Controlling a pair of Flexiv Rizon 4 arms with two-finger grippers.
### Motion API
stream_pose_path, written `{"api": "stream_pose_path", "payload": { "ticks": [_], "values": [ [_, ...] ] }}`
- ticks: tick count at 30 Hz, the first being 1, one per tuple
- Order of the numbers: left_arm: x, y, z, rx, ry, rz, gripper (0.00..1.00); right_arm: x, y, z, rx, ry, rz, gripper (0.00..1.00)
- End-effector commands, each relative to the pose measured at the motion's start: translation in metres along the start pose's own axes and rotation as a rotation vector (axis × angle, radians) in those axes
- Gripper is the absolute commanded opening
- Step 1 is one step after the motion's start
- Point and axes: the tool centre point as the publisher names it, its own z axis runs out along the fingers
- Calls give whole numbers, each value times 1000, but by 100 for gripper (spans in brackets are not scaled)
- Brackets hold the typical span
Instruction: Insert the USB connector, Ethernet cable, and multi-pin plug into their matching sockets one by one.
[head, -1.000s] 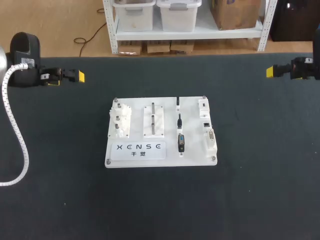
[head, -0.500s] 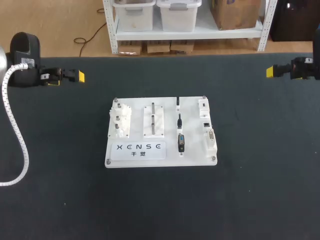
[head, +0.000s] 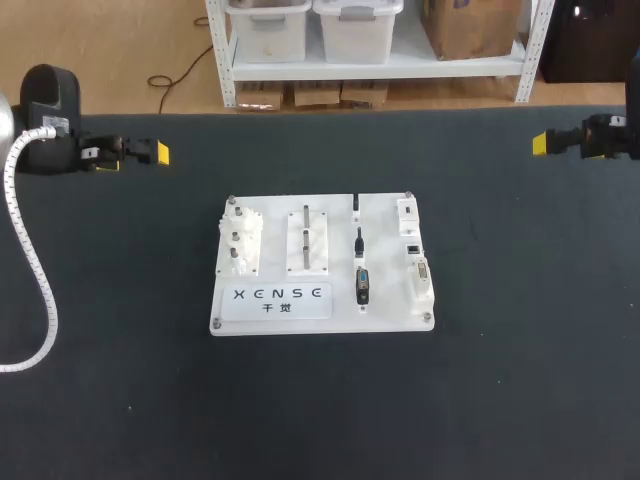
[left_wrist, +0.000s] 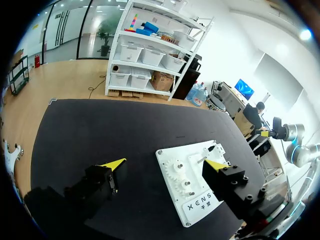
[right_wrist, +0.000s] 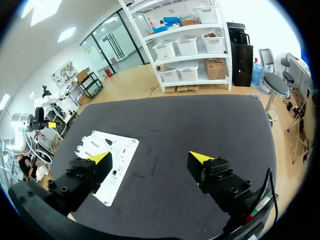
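A white board (head: 320, 300) lies mid-table. In a column on it sit the small USB connector (head: 356, 205), the Ethernet cable plug (head: 359, 241) and the black multi-pin plug (head: 363, 286). Their white sockets (head: 414, 246) line the board's right edge. My left gripper (head: 158, 153) hovers at the far left of the table, well away from the board. In the left wrist view the left gripper (left_wrist: 165, 163) is open and empty, with the board (left_wrist: 200, 200) ahead. My right gripper (head: 541, 143) hovers at the far right. In its own view the right gripper (right_wrist: 150, 157) is open and empty, with the board (right_wrist: 122, 152) beyond one finger.
A white gear block (head: 240, 240) and a slotted white fixture (head: 308, 240) occupy the board's left half. A white coiled hose (head: 30, 270) from my left arm hangs over the table's left side. Black mat (head: 520, 380) surrounds the board.
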Motion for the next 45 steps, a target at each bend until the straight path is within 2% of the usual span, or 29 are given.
{"api": "stream_pose_path", "payload": {
  "ticks": [1,43,45],
  "values": [
    [0,0,0,0,0,0,100,0,0,0,0,1,0,100],
    [0,0,0,0,0,0,100,0,0,0,0,1,0,100],
    [0,0,0,0,0,0,100,-7,6,5,19,19,-1,100]
  ]
}}
